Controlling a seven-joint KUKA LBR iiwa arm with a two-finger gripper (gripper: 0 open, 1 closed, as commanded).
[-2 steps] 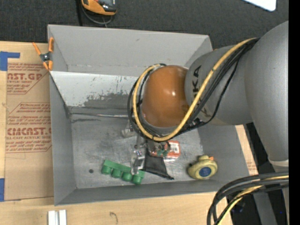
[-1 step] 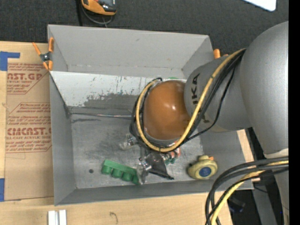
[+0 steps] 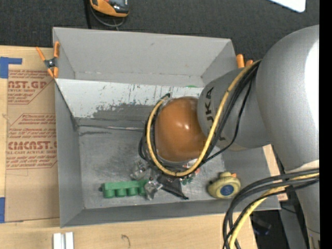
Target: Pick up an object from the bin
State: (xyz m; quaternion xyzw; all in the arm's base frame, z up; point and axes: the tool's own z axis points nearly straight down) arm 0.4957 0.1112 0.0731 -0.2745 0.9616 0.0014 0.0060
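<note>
**Claw [image 3: 149,183] working low beside a green bumpy piece**

Claw is sitting down near the floor of the grey bin [image 3: 104,51], under the arm's orange wrist cover [image 3: 176,128]. Whether it is apart or together I cannot tell.

A green plastic piece [image 3: 122,190] with four bumps is lying flat along the near wall, its right end just beside the claw. A yellow round thing with a blue centre [image 3: 224,187] is resting well apart, toward the near right corner.

To my judgement the approach step is under way, with no lift begun. The next move is calling for centring on the green piece's end before closing.

The bin floor is looking scuffed and scratched, hard and flat, so the piece may be sliding if nudged. Room is running tight. The sloping near wall is standing close behind the green piece, and cables [image 3: 150,123] are crowding the wrist.
</note>
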